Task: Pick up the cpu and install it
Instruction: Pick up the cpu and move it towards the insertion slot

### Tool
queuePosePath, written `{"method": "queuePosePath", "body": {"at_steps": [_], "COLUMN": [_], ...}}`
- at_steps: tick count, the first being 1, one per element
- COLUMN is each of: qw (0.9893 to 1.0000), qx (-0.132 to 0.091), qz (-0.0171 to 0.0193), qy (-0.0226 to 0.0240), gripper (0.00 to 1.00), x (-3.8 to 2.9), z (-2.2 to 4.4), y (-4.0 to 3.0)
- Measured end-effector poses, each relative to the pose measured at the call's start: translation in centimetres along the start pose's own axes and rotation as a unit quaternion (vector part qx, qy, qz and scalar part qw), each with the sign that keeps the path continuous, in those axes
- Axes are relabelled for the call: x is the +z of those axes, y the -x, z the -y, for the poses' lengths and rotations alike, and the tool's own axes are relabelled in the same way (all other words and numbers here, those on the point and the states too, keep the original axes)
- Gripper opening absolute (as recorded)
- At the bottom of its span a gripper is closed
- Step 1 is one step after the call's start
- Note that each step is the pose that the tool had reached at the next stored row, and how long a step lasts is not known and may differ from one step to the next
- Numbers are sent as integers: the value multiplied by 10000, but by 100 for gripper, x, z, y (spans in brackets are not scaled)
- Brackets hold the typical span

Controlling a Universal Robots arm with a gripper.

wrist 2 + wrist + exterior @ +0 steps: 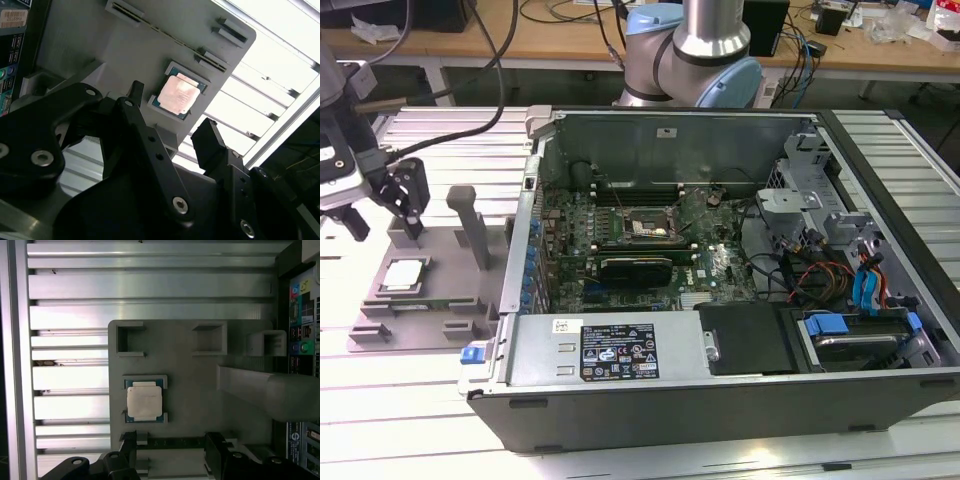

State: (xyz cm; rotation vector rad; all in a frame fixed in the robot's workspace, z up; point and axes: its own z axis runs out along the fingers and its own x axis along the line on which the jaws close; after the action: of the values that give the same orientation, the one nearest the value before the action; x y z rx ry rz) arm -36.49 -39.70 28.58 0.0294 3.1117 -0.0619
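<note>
Approach stage of the pick, judged from the layout; nothing lifted, installation not yet begun. Seated flat and metal top up in a shallow recess of the grey fixture tray (pixel 195 365): the cpu (pixel 144 401), untouched. Poised above that tray and apart from the chip: the gripper (pixel 172 437), fingers partly open, holding nothing. Beside the tray, toward the exterior view's right: open computer case (pixel 720 330), with the black CPU socket (pixel 650 228) on its motherboard, close up against the tray. Judged demands of a grasp from here: centring over the recess, fingers astride two opposite chip edges, level descent, gentle closure on a thin part, and clearance from the tray's upright post (pixel 470 225).
</note>
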Motion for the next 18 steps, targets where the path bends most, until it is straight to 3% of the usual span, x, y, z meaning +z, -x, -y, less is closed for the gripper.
{"method": "queuePosePath", "body": {"at_steps": [18], "qw": [10000], "qx": [0], "qz": [0], "qy": [0], "gripper": [66], "x": [47], "z": [-2], "y": [-1]}}
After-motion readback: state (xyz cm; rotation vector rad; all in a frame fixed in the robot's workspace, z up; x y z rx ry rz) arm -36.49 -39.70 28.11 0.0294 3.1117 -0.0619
